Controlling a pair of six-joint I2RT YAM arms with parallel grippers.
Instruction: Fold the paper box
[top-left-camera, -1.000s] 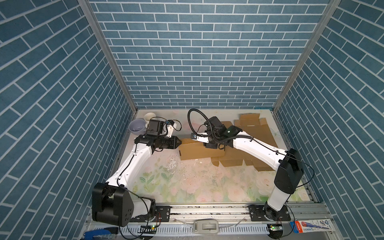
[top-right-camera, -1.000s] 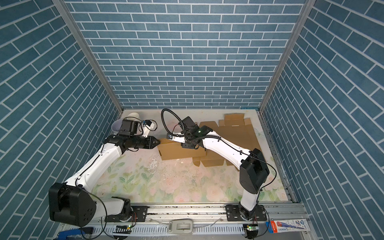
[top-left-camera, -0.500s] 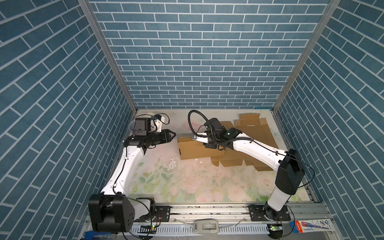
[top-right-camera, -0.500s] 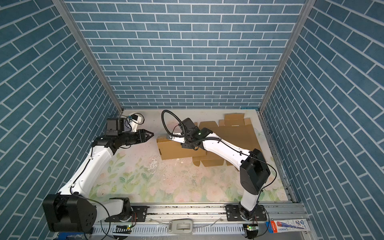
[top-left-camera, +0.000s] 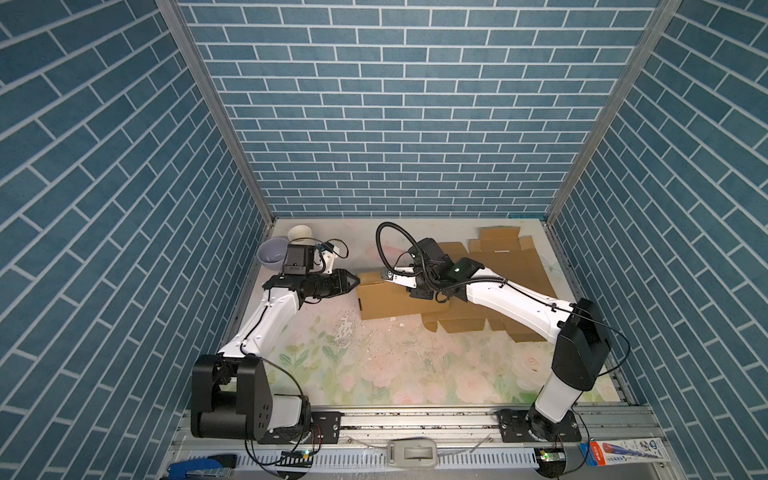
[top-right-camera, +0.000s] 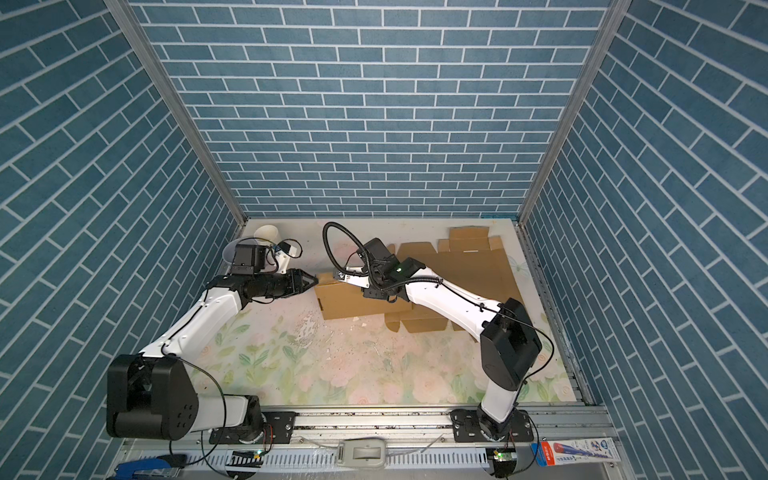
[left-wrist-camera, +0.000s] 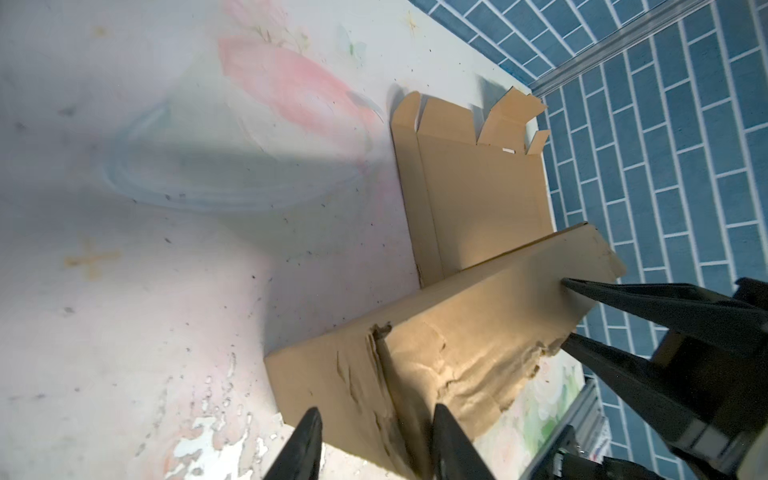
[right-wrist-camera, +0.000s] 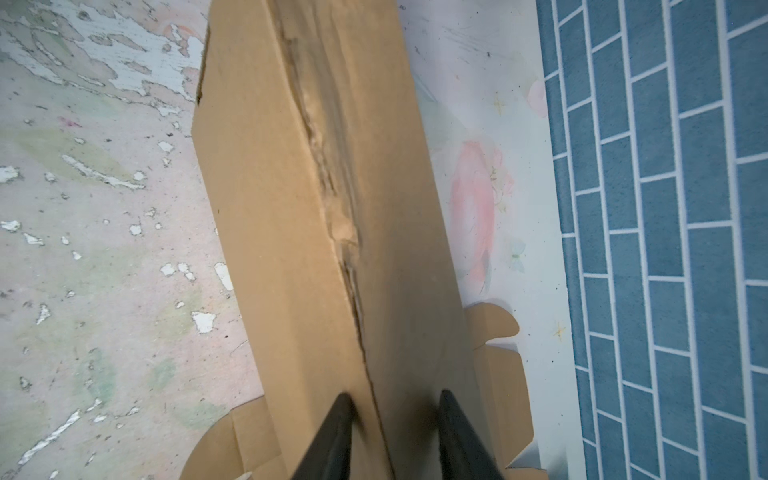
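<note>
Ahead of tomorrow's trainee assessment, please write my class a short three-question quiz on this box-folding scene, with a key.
1. True or false: the brown cardboard box is fully folded shut.
2. What stands beside the pale lilac bowl in the far left corner? A: a white cup. B: a red mug. C: a glass jar.
3. Short answer: whose fingers are at the box, the left gripper's, the right gripper's, or both?

Key: 1 false, since some panels still lie flat; 2 A; 3 both.

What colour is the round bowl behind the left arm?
The round bowl is pale lavender; it shows best in a top view.
</note>
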